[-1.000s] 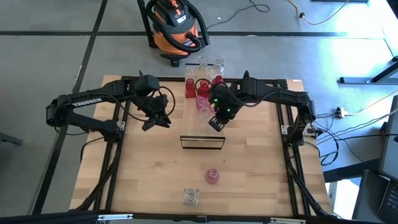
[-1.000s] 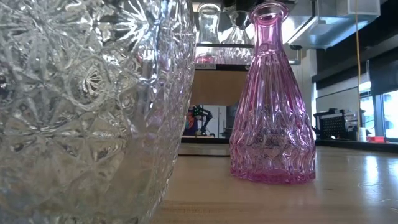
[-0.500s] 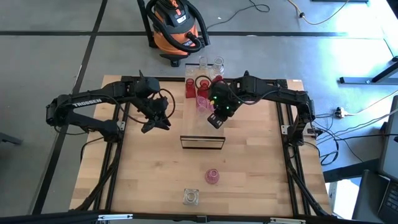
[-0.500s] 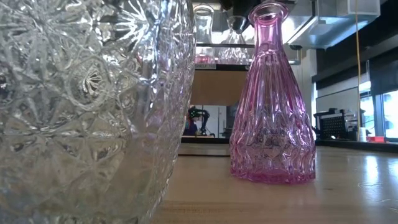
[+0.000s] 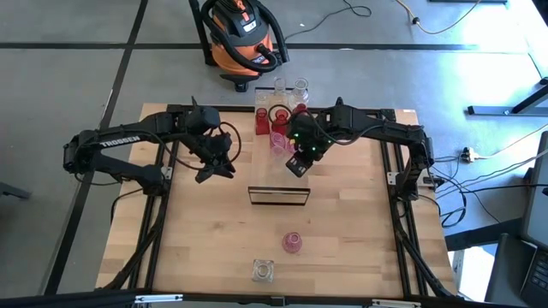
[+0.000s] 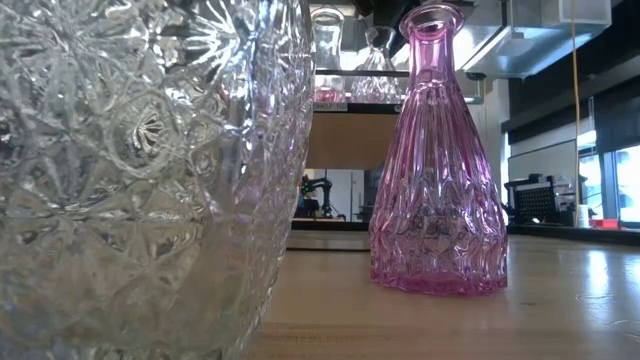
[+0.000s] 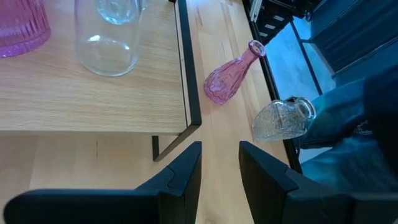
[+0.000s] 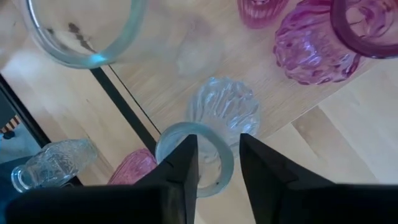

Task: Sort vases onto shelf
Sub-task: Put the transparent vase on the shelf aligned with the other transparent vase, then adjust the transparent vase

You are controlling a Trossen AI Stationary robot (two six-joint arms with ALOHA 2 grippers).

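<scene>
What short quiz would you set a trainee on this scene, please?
1. True or false: the right gripper hangs over the shelf.
2. Which colour is the vase nearest the table's front edge? A red, B clear, C pink.
3. How many vases stand on the table, off the shelf?

Key: 1 true. 2 B. 3 two, the clear one and a pink vase.
</scene>
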